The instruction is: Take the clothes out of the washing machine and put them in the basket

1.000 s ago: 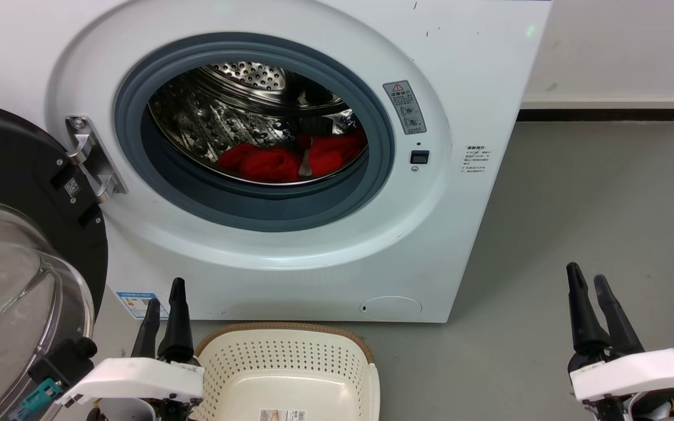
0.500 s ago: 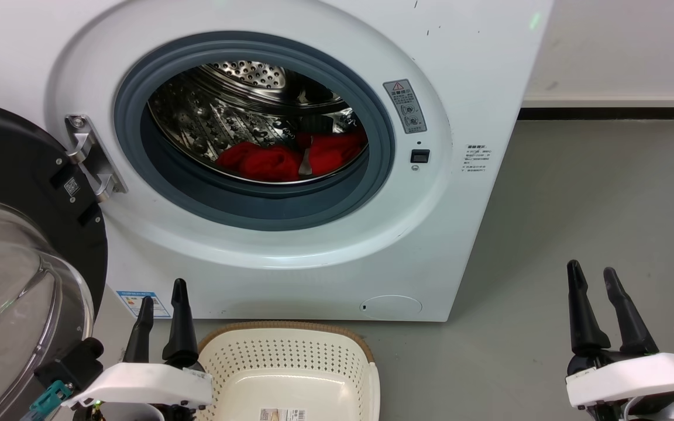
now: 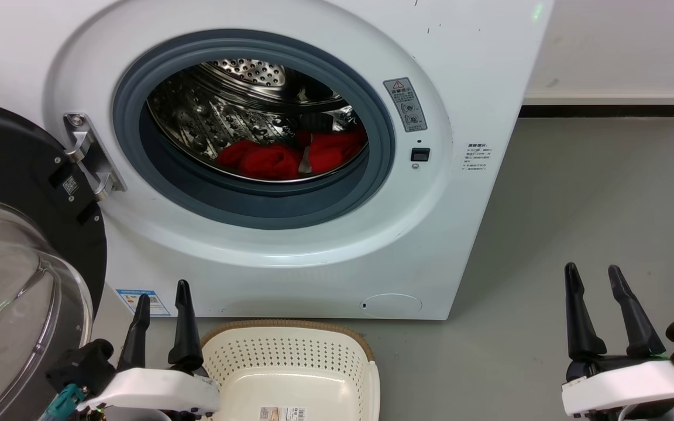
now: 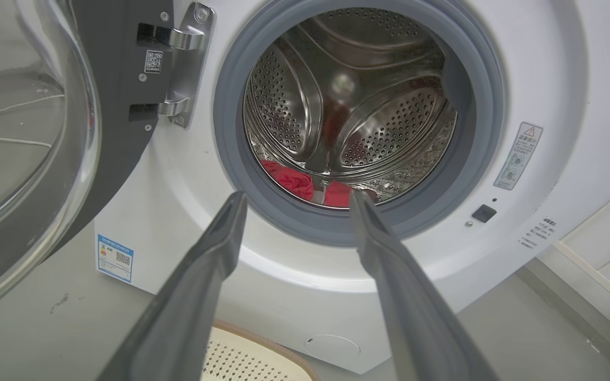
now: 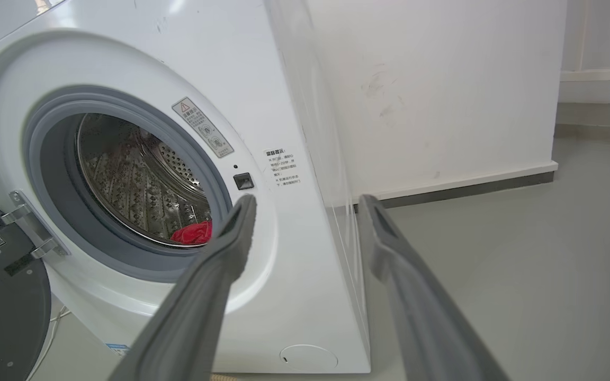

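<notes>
The white washing machine [image 3: 477, 70] stands with its porthole open, and red clothes [image 3: 290, 156] lie at the bottom of the steel drum [image 3: 220, 111]. The clothes [image 4: 297, 182] also show past my left fingers, and a red bit of the clothes [image 5: 194, 233] shows in the right wrist view. The cream basket [image 3: 290, 356] sits on the floor below the porthole, with nothing in it. My left gripper [image 3: 162, 292] is open just left of the basket. My right gripper [image 3: 591, 272] is open over the floor, right of the machine. Both hold nothing.
The black-rimmed glass door [image 3: 15, 275] hangs wide open at the left, close to my left arm. Grey floor [image 3: 594, 193] stretches to the right of the machine up to a white wall with a dark skirting [image 3: 606, 111].
Both grippers have kept their fingers wide open. The left one has shifted slightly right, and the head view has tilted a little.
</notes>
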